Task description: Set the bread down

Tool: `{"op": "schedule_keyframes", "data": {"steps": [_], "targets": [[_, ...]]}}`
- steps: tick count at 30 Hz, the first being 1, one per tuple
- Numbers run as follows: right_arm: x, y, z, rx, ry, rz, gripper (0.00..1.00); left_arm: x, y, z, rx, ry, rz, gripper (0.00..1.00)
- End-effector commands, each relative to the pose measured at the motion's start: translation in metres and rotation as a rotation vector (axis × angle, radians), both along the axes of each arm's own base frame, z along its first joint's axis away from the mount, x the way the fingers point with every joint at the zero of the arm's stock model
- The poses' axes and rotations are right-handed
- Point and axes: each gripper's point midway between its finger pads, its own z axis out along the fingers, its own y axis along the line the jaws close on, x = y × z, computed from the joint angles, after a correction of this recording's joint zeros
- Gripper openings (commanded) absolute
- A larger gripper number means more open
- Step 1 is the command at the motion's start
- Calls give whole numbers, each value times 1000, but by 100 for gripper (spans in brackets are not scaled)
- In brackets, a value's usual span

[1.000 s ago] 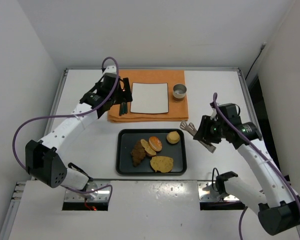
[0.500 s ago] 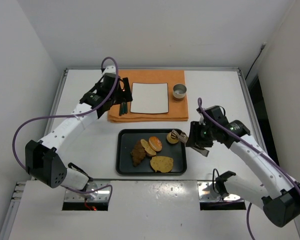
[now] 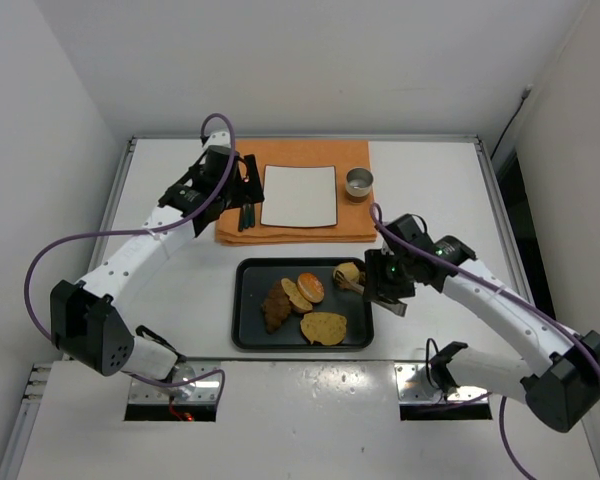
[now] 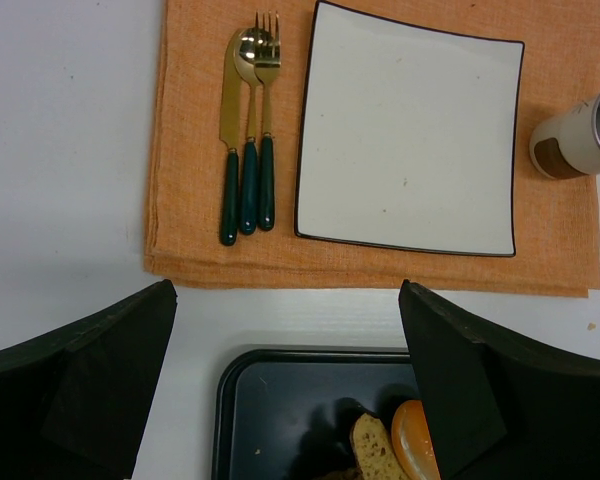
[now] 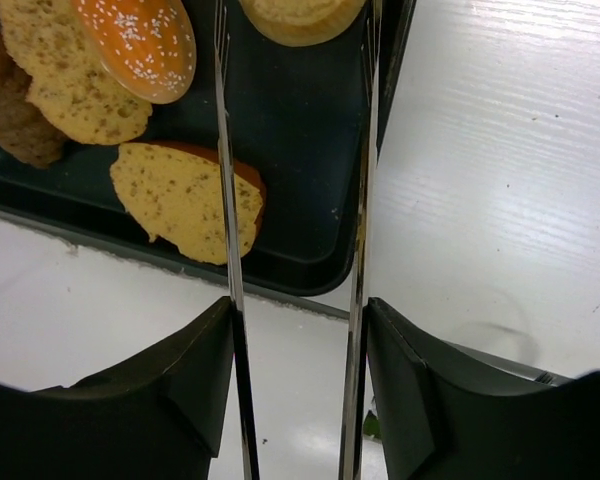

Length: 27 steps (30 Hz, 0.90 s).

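Note:
A black tray [image 3: 242, 305] holds several breads: a round bun [image 3: 347, 272] at its far right corner, a sesame bun [image 3: 311, 287], a dark loaf piece [image 3: 276, 306] and a flat slice [image 3: 324, 327]. My right gripper [image 3: 385, 285] is shut on metal tongs [image 3: 352, 285]. In the right wrist view the tongs' two blades [image 5: 223, 180] stand apart on either side of the round bun [image 5: 300, 18], with my right gripper [image 5: 298, 310] behind them. My left gripper [image 4: 287, 300] is open and holds nothing, hovering near the white square plate [image 4: 408, 130].
An orange napkin [image 3: 300, 150] lies behind the tray, bearing the plate [image 3: 300, 195], a metal cup [image 3: 359, 182] and green-handled cutlery [image 3: 246, 215]. White walls close in the table on three sides.
My right arm has swung left with the tongs, from the bare table right of the tray to the round bun at the tray's corner. The left arm has stayed put.

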Motion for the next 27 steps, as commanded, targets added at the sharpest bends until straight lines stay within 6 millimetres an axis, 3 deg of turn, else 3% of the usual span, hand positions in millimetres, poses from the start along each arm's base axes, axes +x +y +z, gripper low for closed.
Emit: {"op": "schedule_keyframes", "data": {"steps": [1,10,15,19,25,27], "targets": [[15,8,13,8,-63,-15,53,4,5,19,-21,-43,23,100],[30,11,9,-42,-99,-35,56,3,6,15,-9,-35,18,100],[30,18,11,-26,-111,-26,47,3,6,15,-9,-35,18,100],[36,21,35,-13,-157,-26,38,5,9,12,-13,-26,32,100],[41,26,70,7,-220,-14,37,7,14,4,-14,0,38,100],[52,37,76,40,-245,-11,37,7,27,0,-31,11,67,100]]}}
